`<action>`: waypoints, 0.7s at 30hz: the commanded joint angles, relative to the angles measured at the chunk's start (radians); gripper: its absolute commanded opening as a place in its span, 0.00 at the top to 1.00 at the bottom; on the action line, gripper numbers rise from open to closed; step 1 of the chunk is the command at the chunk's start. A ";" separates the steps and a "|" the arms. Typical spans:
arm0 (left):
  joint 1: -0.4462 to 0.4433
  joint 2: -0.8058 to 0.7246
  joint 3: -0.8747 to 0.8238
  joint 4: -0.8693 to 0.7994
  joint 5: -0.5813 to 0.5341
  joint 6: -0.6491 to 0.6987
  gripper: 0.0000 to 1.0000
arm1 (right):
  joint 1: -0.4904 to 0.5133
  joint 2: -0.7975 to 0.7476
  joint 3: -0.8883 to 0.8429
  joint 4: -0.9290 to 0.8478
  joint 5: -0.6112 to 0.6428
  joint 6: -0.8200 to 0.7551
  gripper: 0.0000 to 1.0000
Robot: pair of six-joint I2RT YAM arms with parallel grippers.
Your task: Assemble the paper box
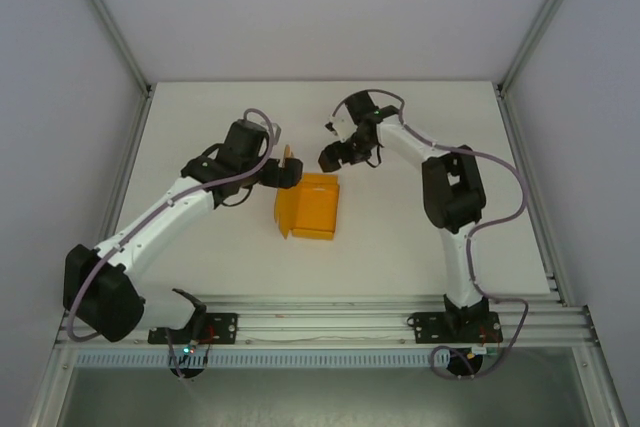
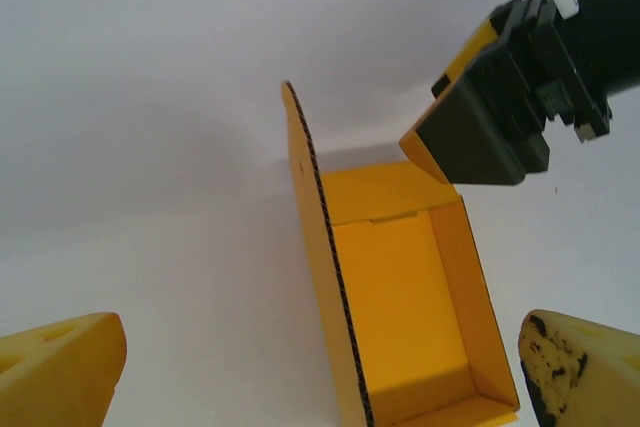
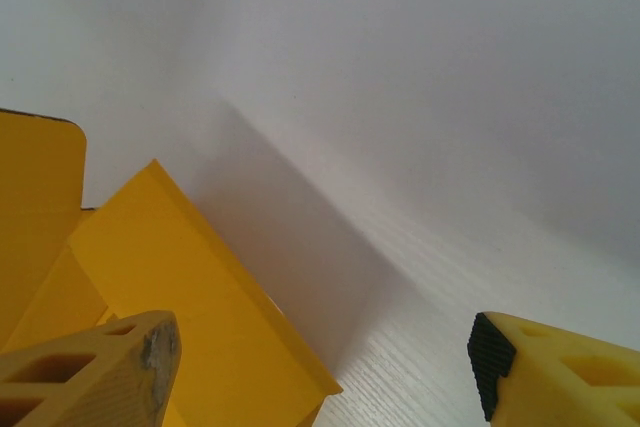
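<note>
Left wrist: paper box (image 2: 405,297) tray formed, one long flap (image 2: 318,227) upright.

A white surface (image 1: 420,247) with a faint wood grain lies inside a booth of pale grey walls: a back wall (image 1: 320,7) and a side wall (image 1: 50,147) on either hand. Slanted metal posts (image 1: 108,17) mark the corners, and a metal rail (image 1: 330,322) runs along the near edge. Light is even, shadows soft
</note>
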 commanded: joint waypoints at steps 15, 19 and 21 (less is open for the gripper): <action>-0.059 0.167 0.130 -0.012 -0.018 0.552 1.00 | -0.116 -0.378 -0.426 0.234 0.015 0.277 0.20; -0.059 0.210 0.201 -0.051 0.104 0.748 1.00 | -0.138 -0.520 -0.622 0.358 -0.032 0.391 0.20; -0.059 0.230 0.221 -0.055 0.132 0.806 1.00 | -0.139 -0.552 -0.684 0.404 -0.050 0.434 0.22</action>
